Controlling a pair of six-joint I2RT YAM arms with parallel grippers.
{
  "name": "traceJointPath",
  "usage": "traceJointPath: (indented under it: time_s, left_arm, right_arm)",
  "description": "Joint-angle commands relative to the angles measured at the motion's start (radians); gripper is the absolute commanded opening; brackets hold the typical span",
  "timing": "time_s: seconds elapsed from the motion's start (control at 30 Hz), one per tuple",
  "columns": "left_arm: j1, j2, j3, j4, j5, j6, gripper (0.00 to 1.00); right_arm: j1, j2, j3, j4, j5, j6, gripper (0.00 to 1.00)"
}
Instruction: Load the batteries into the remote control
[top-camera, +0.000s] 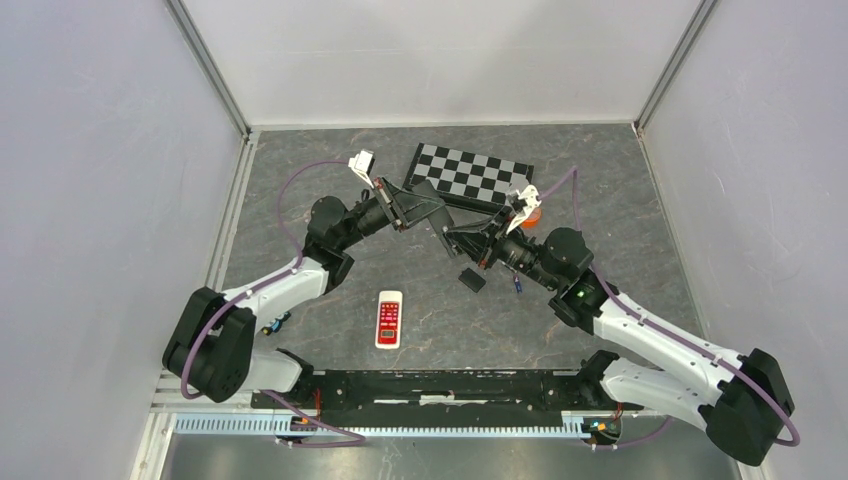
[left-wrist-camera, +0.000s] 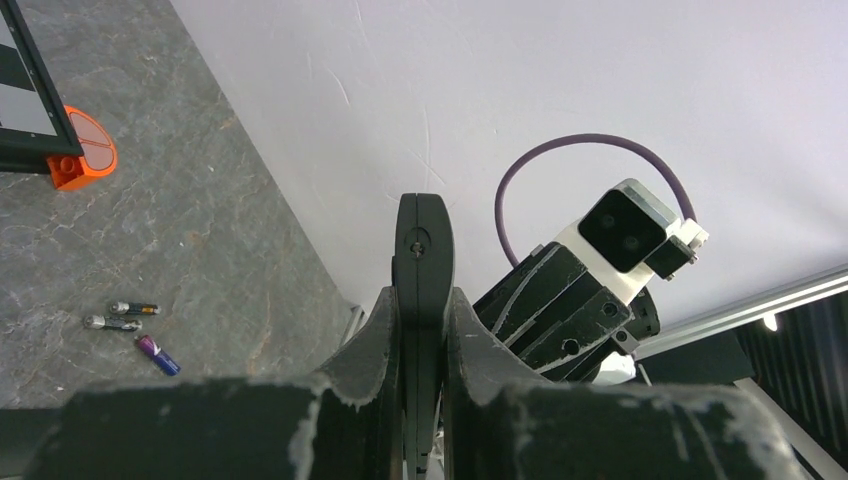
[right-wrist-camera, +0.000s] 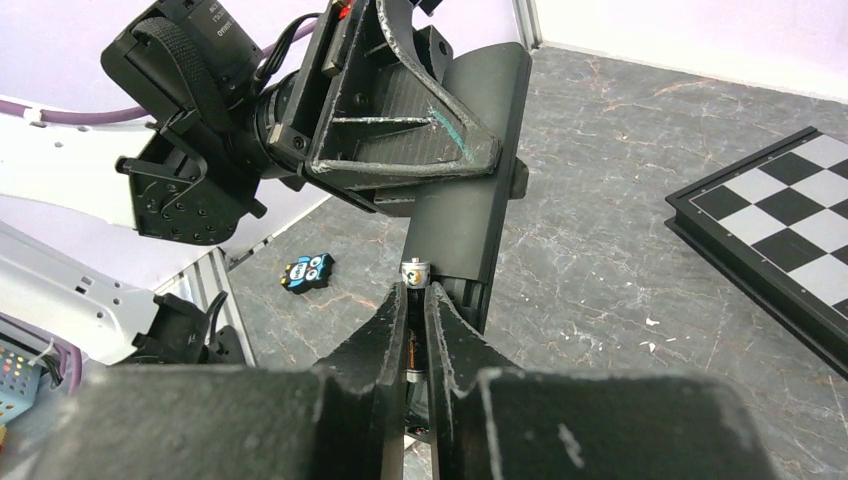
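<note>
Now batt (right-wrist-camera: 414, 271) slim, silvery cap; blk remote (right-wrist-camera: 461, 240) long.

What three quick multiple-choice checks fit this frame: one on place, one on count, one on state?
1. Where is the white remote? A) lying on the table; B) gripped in mid-air; C) leaning on a wall.
2. How many loose batteries lie on the table in the left wrist view? A) one; B) three; C) five.
3. What state is the right end effector in? A) open and empty; B) shut on a battery; C) shut on the white remote.

Key:
1 A: in the top view it lies flat on the grey surface with nothing gripping it.
2 B: three cells sit close together on the grey surface.
3 B: a cell's silvery end shows, pinched in its grip.
</note>
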Motion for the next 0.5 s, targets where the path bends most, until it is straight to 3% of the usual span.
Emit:
traceJointPath:
  time_s: [0.0, 0.23, 0.47]
  left_arm:
    - [0.001, -0.003, 0.018, 0.093, 0.028, -0.063, 0.02]
    - [0.001, -0.001, 0.021, 0.096, 0.015, -0.073, 0.02]
    - [0.0, -0.004, 0.023, 0.096, -0.004, -0.089, 0.02]
  right_arm:
    - [0.005, -0.012, 0.044, -0.032, 0.023, -0.055, 0.13]
    - [0.005, -0.013, 0.047, -0.049, -0.009, -0.041, 0.19]
    - [0.006, -0.01, 0.023, -0.026, 0.025, 0.063, 0.18]
